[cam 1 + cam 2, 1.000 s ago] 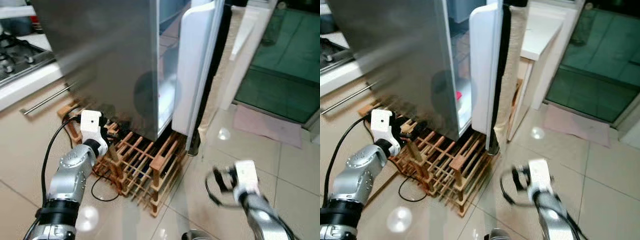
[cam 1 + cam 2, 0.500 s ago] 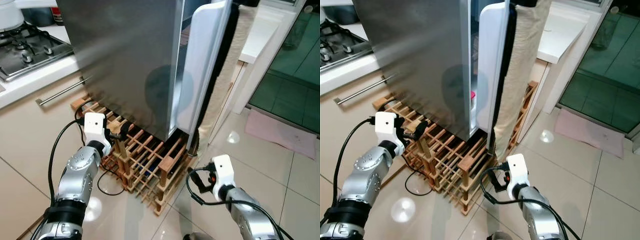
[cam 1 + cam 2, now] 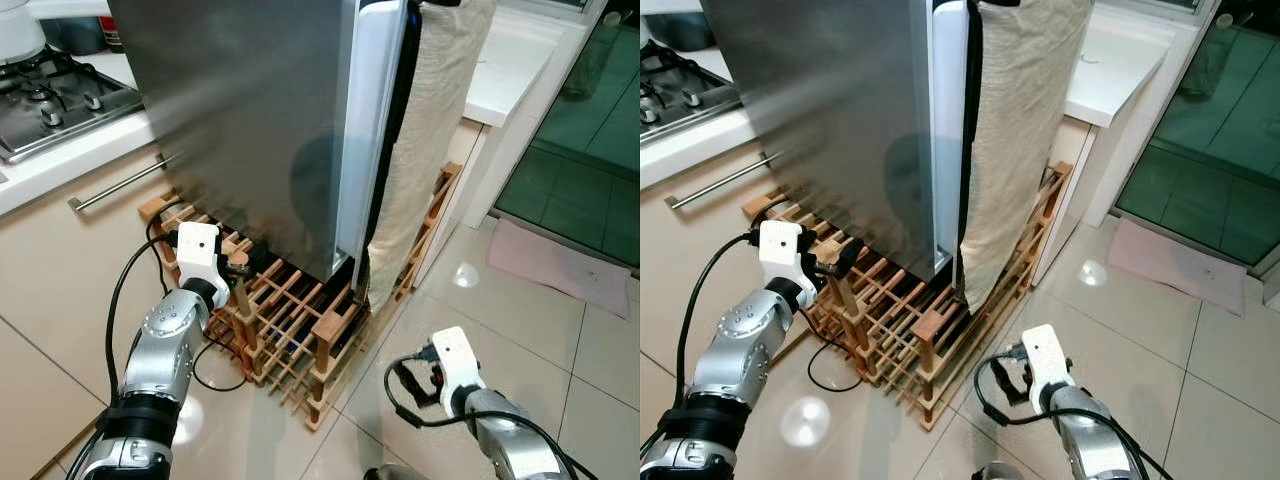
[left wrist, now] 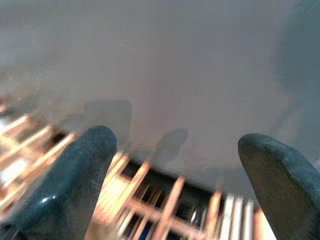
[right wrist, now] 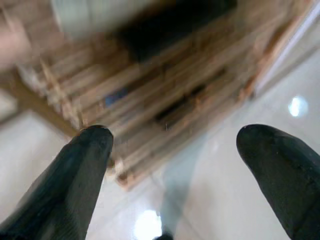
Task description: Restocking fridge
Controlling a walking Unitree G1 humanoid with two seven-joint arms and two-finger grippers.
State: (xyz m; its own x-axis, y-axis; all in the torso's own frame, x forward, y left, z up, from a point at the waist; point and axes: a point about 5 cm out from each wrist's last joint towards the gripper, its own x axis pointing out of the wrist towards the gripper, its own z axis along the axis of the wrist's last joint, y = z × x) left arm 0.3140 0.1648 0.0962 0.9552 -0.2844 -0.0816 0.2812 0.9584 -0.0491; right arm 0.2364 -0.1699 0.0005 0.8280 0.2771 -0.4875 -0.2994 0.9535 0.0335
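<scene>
The steel fridge (image 3: 250,120) stands in front of me, its white door (image 3: 372,130) swung in almost flush with the cabinet. A beige towel (image 3: 430,130) hangs down the door's front. A wooden wine rack (image 3: 290,320) lies on the floor around the fridge's foot. My left gripper (image 3: 238,262) is open just above the rack's near left part, close to the steel side; its fingers (image 4: 65,180) are spread wide. My right gripper (image 3: 405,380) is open and empty, low over the tiles to the right of the rack (image 5: 150,100), pointing toward it.
A gas hob (image 3: 50,100) on a white counter sits at the left, with a drawer handle (image 3: 120,180) below. A white worktop (image 3: 510,60) stands right of the fridge. A pink mat (image 3: 565,265) lies before a glass door. A black cable (image 3: 215,370) loops on the floor.
The fridge door has swung from ajar to nearly shut. My right gripper has shifted only a little, at about the same height. The left gripper stays by the rack.
</scene>
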